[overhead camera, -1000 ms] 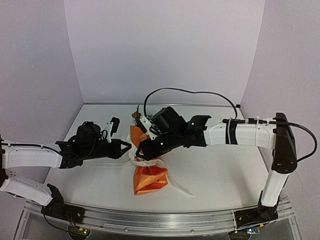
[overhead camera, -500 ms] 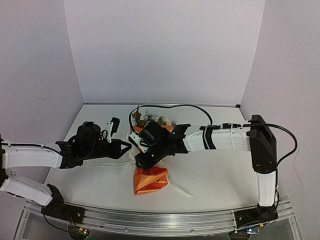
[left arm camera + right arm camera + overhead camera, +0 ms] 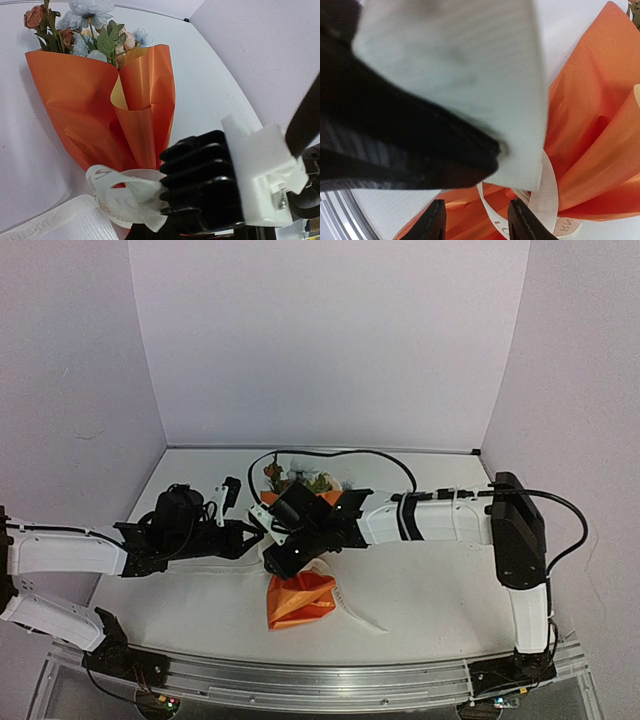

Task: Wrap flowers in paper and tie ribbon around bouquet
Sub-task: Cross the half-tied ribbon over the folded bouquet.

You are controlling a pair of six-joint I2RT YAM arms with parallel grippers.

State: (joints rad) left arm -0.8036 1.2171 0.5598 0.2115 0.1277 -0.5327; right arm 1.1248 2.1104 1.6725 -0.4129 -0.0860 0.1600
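Anchoring ribbon (image 3: 120, 195): left gripper (image 3: 252, 531) shut, apparently on its tail; right gripper (image 3: 476, 222) part-open astride loop at bouquet (image 3: 85, 110) neck, gripping nothing, likely to tighten tie.

From above, the right arm (image 3: 430, 520) covers the middle of the bouquet (image 3: 298, 600). Up close, a big blurry white and black shape (image 3: 445, 75) hides much of the paper (image 3: 590, 115). The ribbon (image 3: 545, 195) runs off the bottom edge, its letters cut short.

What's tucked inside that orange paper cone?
Flowers: pale blue, peach and rust heads with green leaves poke out of the paper. Their stems are hidden inside it.
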